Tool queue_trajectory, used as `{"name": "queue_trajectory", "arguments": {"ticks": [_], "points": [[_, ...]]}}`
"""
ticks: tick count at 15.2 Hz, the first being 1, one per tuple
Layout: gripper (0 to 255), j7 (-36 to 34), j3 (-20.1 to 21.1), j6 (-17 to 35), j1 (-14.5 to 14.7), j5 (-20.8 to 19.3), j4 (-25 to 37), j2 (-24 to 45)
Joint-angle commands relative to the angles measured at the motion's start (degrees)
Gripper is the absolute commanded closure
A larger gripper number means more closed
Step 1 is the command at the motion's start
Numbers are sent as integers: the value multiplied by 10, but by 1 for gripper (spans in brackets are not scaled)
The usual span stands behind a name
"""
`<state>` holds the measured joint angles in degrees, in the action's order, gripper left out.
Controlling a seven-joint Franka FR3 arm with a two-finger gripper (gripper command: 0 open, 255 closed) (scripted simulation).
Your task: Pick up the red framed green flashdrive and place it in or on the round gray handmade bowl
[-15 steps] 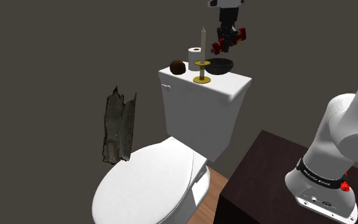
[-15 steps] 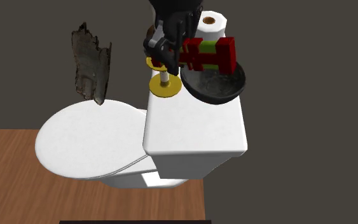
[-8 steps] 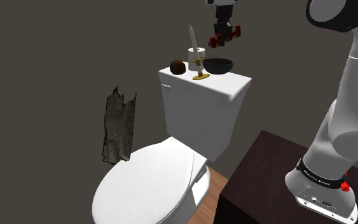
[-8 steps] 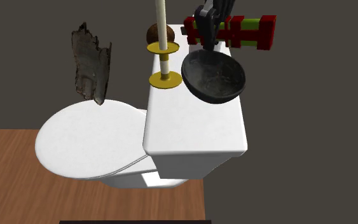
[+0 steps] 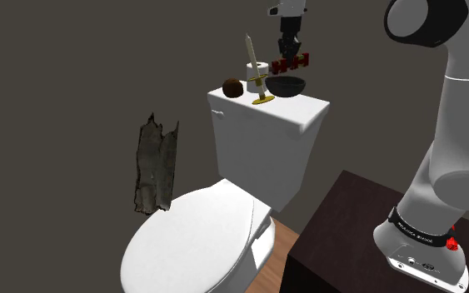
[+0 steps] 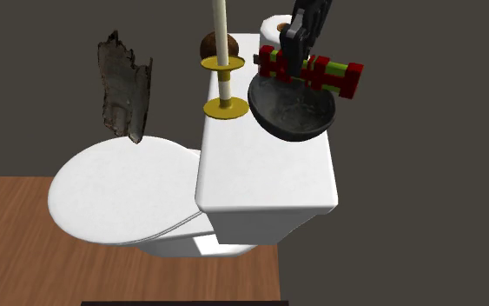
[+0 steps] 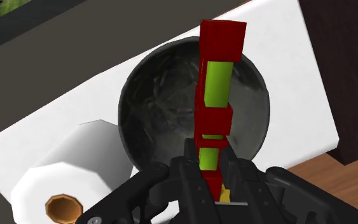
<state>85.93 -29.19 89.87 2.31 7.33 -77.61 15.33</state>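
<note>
My black gripper [image 7: 210, 167] is shut near the middle of the red-framed green flashdrive [image 7: 214, 95], which sticks out on both sides of the fingers. The drive [image 6: 313, 69] hangs just above the round dark grey bowl [image 6: 291, 109], over its far rim. The bowl [image 5: 286, 85] stands on the white toilet tank lid [image 5: 284, 114]. In the shoulder view the gripper [image 5: 288, 57] comes down from above with the flashdrive [image 5: 292, 62] level beneath it. In the wrist view the bowl [image 7: 158, 114] lies directly behind the drive.
On the tank lid stand a candle in a brass holder [image 6: 222, 83], a toilet paper roll [image 7: 50, 184] and a brown ball [image 5: 232, 87]. The closed toilet seat [image 5: 195, 241] lies below. A dark bark-like slab [image 5: 155, 166] hangs at the wall. The dark stand [image 5: 349, 225] carries the arm.
The gripper has come down with the flashdrive, from higher above the bowl to just over its rim. The candle holder keeps the shifted, tilted pose it took half a second ago.
</note>
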Motion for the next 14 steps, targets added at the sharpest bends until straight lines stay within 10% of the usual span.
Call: {"name": "queue_trajectory", "arguments": {"ticks": [1,14], "points": [[255,0,0,17,2,-3,-20,-4],[255,-1,2,79,10,-7,-91,-13]]}}
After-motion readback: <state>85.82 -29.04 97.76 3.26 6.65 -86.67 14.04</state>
